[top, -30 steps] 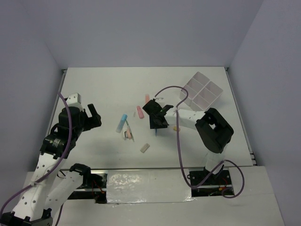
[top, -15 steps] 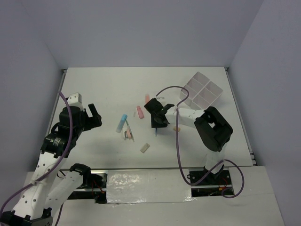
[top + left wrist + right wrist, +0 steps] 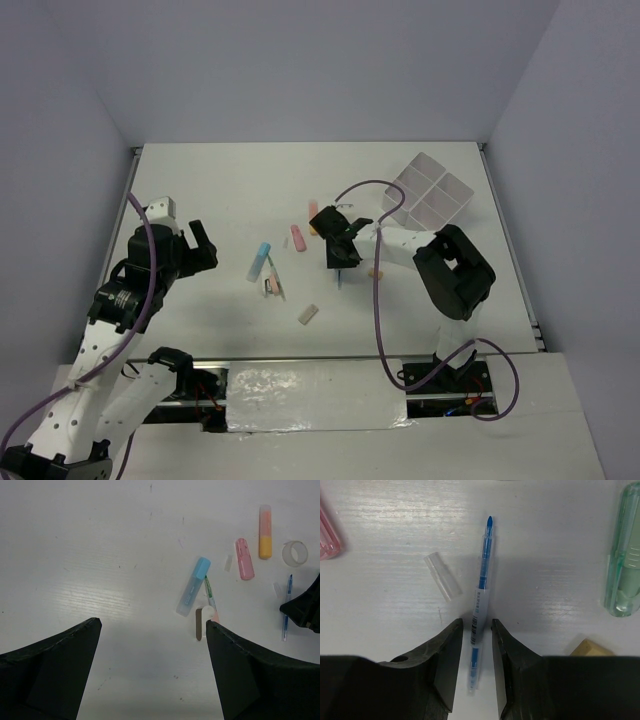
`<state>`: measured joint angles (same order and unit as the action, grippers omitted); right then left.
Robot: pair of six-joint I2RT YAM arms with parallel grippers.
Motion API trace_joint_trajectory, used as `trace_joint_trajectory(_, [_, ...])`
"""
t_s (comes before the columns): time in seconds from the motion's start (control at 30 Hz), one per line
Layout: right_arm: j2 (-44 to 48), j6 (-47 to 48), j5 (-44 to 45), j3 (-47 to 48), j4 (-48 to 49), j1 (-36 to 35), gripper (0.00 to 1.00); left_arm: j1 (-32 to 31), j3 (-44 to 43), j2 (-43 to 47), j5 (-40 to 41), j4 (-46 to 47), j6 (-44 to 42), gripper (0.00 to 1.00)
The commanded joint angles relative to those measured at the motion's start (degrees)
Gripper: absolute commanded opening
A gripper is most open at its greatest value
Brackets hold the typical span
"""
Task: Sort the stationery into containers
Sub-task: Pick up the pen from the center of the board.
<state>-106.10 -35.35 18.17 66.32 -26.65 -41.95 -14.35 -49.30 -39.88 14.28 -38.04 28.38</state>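
A thin blue pen (image 3: 479, 595) lies on the white table between the fingers of my right gripper (image 3: 477, 625). The jaws stand close on both sides of it, with a thin gap left on each side. From above, this gripper (image 3: 340, 262) sits mid-table, and the pen (image 3: 339, 281) pokes out below it. My left gripper (image 3: 152, 625) hangs wide open and empty at the left (image 3: 200, 245). Ahead of it lie a blue highlighter (image 3: 194, 586), a pink piece (image 3: 244, 559), a pink-orange piece (image 3: 265, 532) and a clear tape ring (image 3: 295, 553). The white four-compartment tray (image 3: 420, 158) stands at the far right.
A clear pen cap (image 3: 440, 576) lies left of the pen. A green highlighter (image 3: 624, 560) and a beige piece (image 3: 590, 647) lie to its right. Another beige piece (image 3: 308, 314) lies near the front. A thin green pen (image 3: 210, 592) and a brown piece (image 3: 198, 624) lie by the blue highlighter.
The right gripper's jaws have narrowed around the blue pen, and the gripper has shifted slightly to the right. The left arm has hardly moved.
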Motion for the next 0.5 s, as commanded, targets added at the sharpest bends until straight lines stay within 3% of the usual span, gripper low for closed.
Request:
trace_joint_trajectory(0.0, [-1.03, 1.34, 2.92, 0.74, -2.44, 0.65, 0.37, -0.06, -0.62, 0.33, -0.66, 2.36, -1.4, 0.99])
trace_joint_trajectory(0.27, [-0.42, 2.04, 1.43, -2.07, -0.86, 2.23, 0.26, -0.06, -1.06, 0.76, -1.1, 2.53, -1.49, 0.99])
trace_joint_trajectory(0.33, [0.1, 2.48, 0.73, -3.65, 0.02, 3.01, 0.17, -0.06, -1.32, 1.03, -1.54, 2.71, -1.66, 0.99])
trace_joint_trajectory(0.43, [0.9, 3.53, -1.38, -5.5, 1.86, 4.33, 0.13, -0.06, -2.12, 0.94, -3.12, 2.89, -2.19, 0.99])
trace_joint_trajectory(0.47, [0.99, 4.41, -1.73, -5.59, 2.13, 4.34, 0.07, -0.06, -2.38, 0.77, -3.47, 2.71, -1.84, 0.99])
